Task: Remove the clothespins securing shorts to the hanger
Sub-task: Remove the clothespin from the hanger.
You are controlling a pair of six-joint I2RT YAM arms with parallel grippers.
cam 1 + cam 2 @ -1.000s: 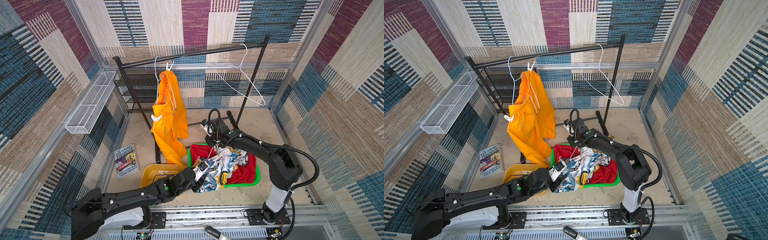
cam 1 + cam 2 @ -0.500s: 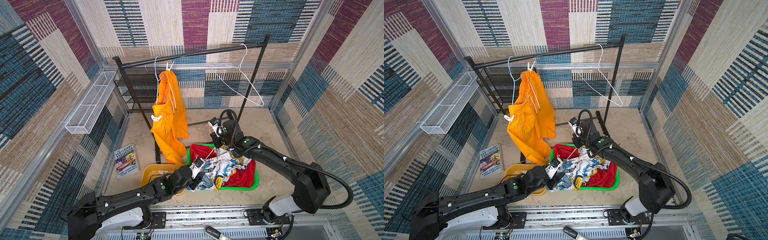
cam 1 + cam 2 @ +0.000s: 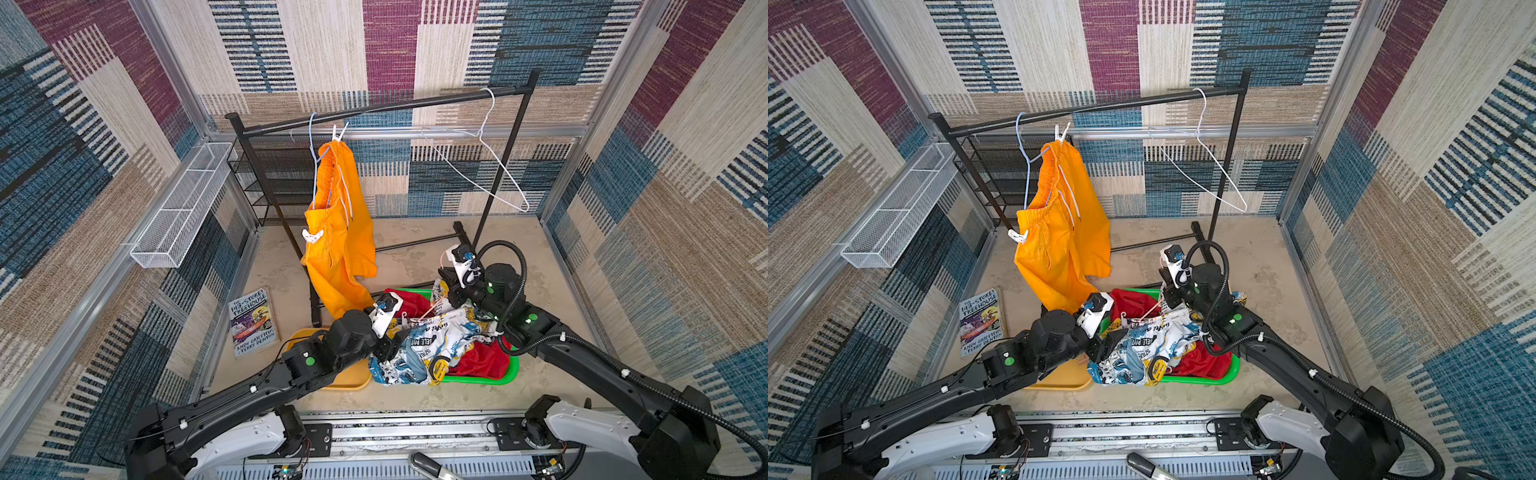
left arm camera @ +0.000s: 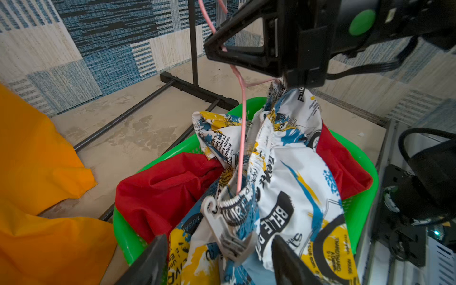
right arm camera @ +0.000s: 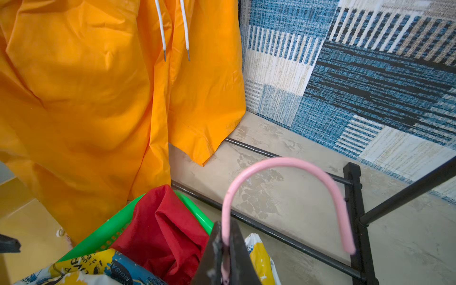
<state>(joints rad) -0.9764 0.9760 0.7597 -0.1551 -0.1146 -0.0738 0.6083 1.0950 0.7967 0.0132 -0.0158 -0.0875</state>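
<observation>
Over the green basket (image 3: 482,379), we see our left hand (image 4: 218,246), jaws apart, flanking a white clothespin (image 4: 230,243) on the waistband of the printed shorts (image 4: 283,172); our right hand (image 5: 225,237) is clamped on the pink hanger (image 5: 283,162).

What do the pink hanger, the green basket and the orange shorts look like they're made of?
Pink hanger: probably wire under a smooth pink plastic coating; thin, evenly curved, slightly shiny. Green basket: glossy moulded plastic, its wall pierced with small slots. Orange shorts: thin woven synthetic, maybe nylon or polyester; crisp creases, faint sheen.
</observation>
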